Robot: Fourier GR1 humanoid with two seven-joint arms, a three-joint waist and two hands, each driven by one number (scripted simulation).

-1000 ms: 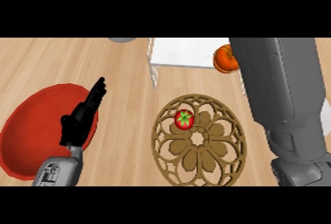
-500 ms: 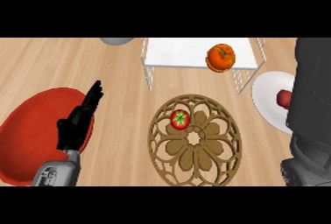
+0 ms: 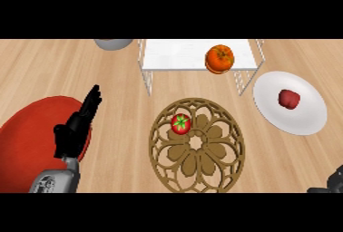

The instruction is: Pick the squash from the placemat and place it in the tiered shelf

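Pulling back toward the view's lower right corner, the right hand [image 3: 331, 183] is leaving the work area. A second ago its forearm was covering the whole right side up to the tiered shelf [image 3: 174, 54], and half a second ago it was sliding along the right edge. Now only a dark scrap of the hand is showing (too little to tell whether it is released or clenched), and nothing is visibly going with it.

The squash [image 3: 220, 59], orange and ribbed, is sitting on the shelf's white top tier, toward its right side, well apart from that hand and keeping its spot there. With the arm out of the way, a white plate [image 3: 305, 122] carrying a dark red item [image 3: 289, 98] is now showing just right of the shelf.

On the placemat [image 3: 213, 135] a small red fruit with a green star [image 3: 181, 123] is lying where it was. The left hand [image 3: 75, 129] is resting released at the view's left, fingers straight and pointing up, overlapping the red plate's [image 3: 26, 136] right edge.

I am judging the placing as done and the arm as retreating.
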